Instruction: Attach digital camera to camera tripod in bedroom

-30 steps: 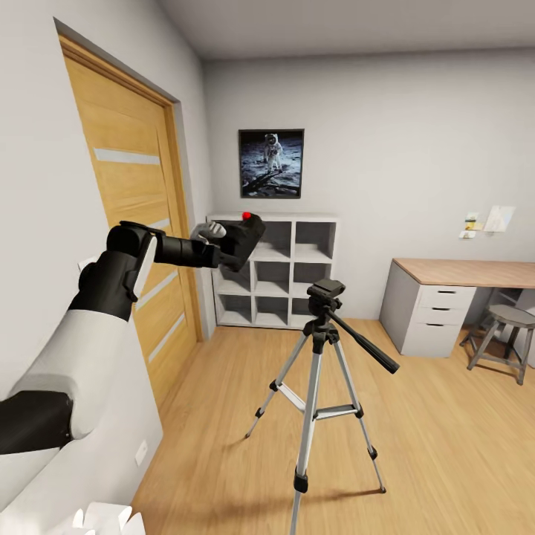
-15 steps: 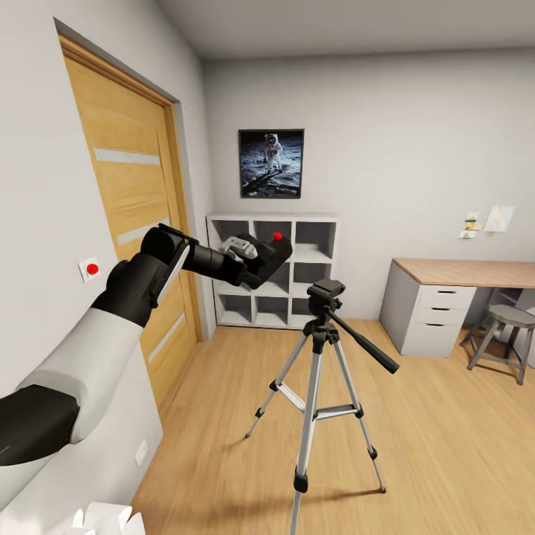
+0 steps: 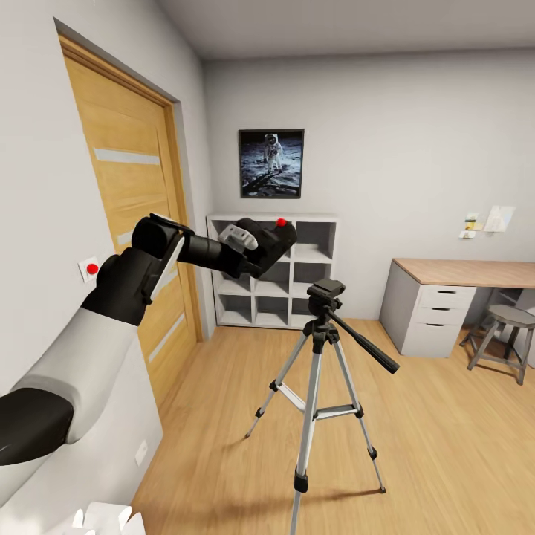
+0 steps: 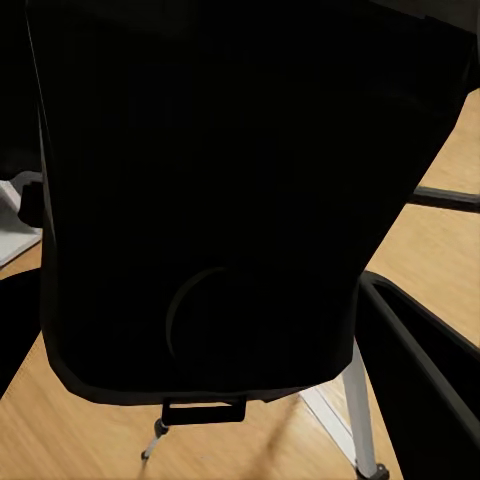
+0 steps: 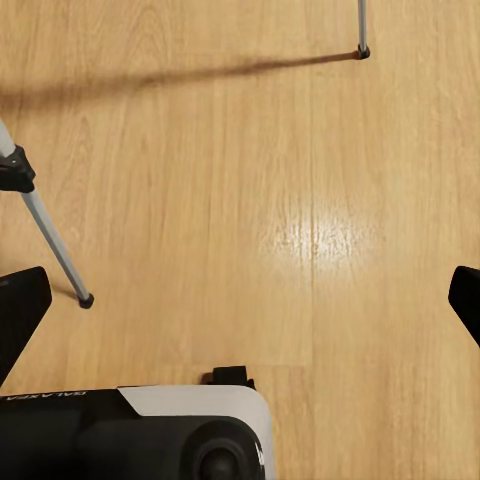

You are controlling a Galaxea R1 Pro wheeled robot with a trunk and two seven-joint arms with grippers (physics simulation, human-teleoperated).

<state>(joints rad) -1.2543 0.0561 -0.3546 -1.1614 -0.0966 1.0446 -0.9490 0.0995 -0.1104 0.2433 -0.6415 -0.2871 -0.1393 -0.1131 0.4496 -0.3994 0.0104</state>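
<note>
Black digital camera (image 3: 271,244), pinched in the left claw (image 3: 249,249), has swung from near the wooden door (image 3: 134,223) toward the camera tripod (image 3: 319,371), now just above and beside its head, so seating it looks close; the right claw's fingertips (image 5: 20,315) stand spread.

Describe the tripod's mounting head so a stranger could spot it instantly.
Start at the white cube shelves under the astronaut poster. In front of them on the wood floor stands the camera tripod. Its head is the black block topping the silver legs, the only part with a long black handle slanting down.
</note>
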